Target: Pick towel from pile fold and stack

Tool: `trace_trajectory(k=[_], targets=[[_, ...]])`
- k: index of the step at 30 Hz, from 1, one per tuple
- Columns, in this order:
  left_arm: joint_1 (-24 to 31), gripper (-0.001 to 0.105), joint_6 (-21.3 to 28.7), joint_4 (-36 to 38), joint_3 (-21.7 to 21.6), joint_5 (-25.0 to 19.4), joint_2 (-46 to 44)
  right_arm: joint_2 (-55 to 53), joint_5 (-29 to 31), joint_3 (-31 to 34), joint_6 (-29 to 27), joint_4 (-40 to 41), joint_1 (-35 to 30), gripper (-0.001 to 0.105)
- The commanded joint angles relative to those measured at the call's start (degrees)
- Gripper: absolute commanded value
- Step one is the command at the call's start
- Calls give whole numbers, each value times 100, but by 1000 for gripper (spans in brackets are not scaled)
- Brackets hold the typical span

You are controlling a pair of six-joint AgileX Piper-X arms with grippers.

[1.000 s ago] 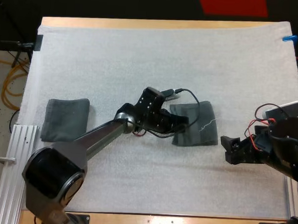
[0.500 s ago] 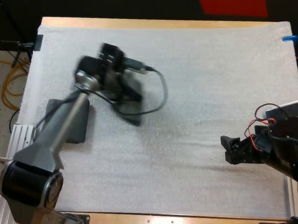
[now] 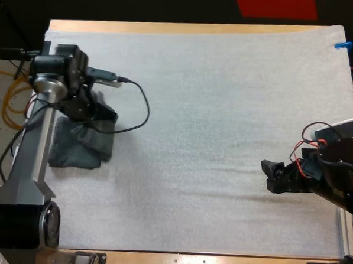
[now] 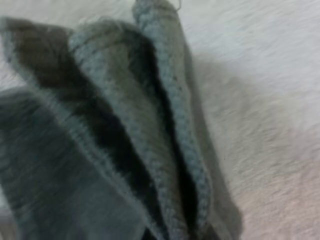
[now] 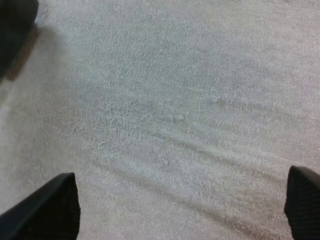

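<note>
At the frame's left, the left gripper point(image 3: 97, 119) is clamped on the folded towel point(image 3: 99, 141), which droops onto the stack point(image 3: 64, 153). This looks like the stacking step. Next, lower it squarely and release. The right gripper point(image 3: 273, 176) hovers at lower right, fingers apart.

White mat point(image 3: 225, 111) on wooden table point(image 3: 170, 29)

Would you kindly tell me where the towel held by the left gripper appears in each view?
High view: the towel sits under the left gripper, over the folded stack, at the left of the white mat.
Left wrist view: its layered edges, close up, above the white mat.
Right wrist view: bare white mat beneath the open right gripper.
Shared landmark: the white mat.
</note>
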Motion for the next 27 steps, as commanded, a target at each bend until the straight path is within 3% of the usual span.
trace_trajectory(k=[1,12,22,27], targets=[[83,0,62,54,-35,-165,-46,-11,-33,-20,-29,-75,-7,80],[624,0,102,35,-20,-360,-16,-11,-171,-20,-29,-91,-7,80],[751,0,104,127,-20,-545,268,-11,-1501,-20,152,-898,-7,80],[751,14,159,189,-20,-886,391,-11,-2050,-20,244,-1111,-7,80]])
